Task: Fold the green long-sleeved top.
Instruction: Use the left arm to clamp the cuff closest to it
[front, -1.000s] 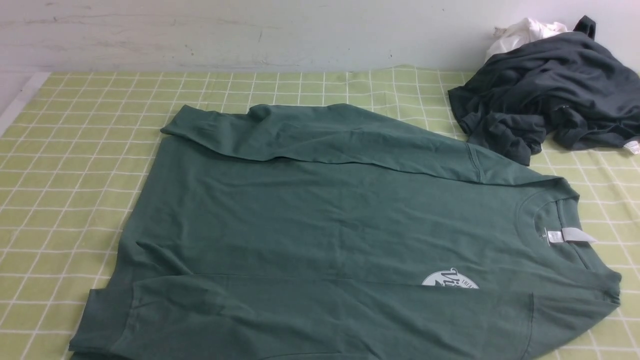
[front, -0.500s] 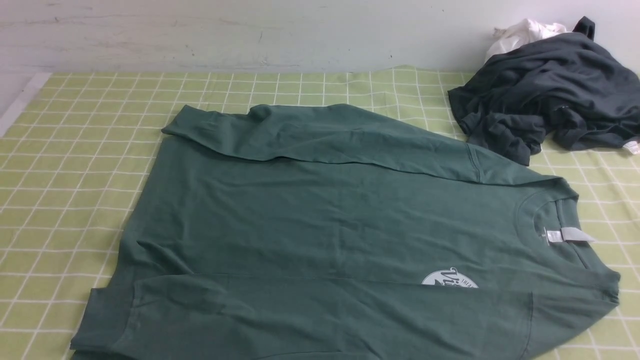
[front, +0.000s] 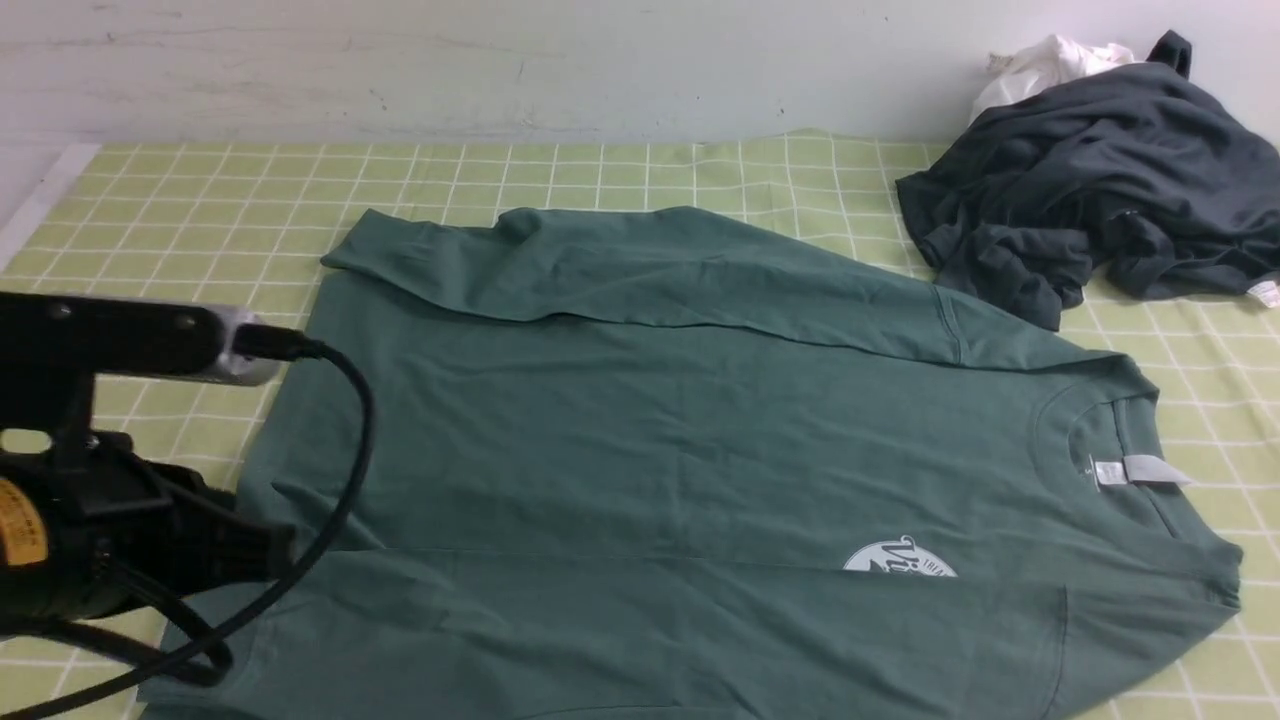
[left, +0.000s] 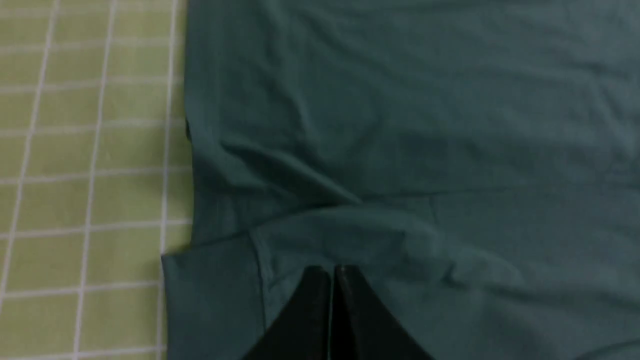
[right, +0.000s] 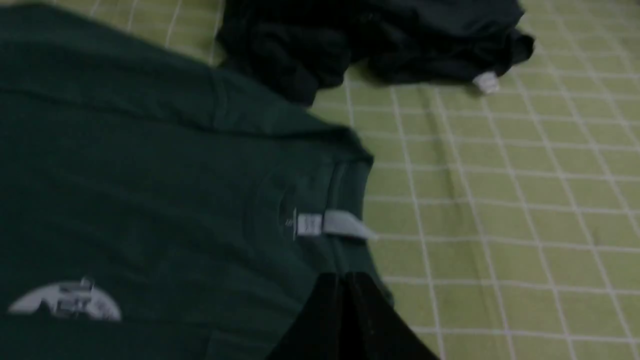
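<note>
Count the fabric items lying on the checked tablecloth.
3: dark teal-green long-sleeved top spread centre; crumpled charcoal-grey garment far right; white cloth behind it, mostly hidden. Others possibly underneath.

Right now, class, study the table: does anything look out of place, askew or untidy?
A dark grey garment lies crumpled at the far right, partly over a white cloth. On the green top, the neck tag sticks out past the collar.

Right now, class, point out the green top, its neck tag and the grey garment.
green top (front: 650, 440), front view, chest panel.
neck tag (front: 1150, 470), front view, white flap.
grey garment (front: 1100, 170), front view, crumpled middle.
</note>
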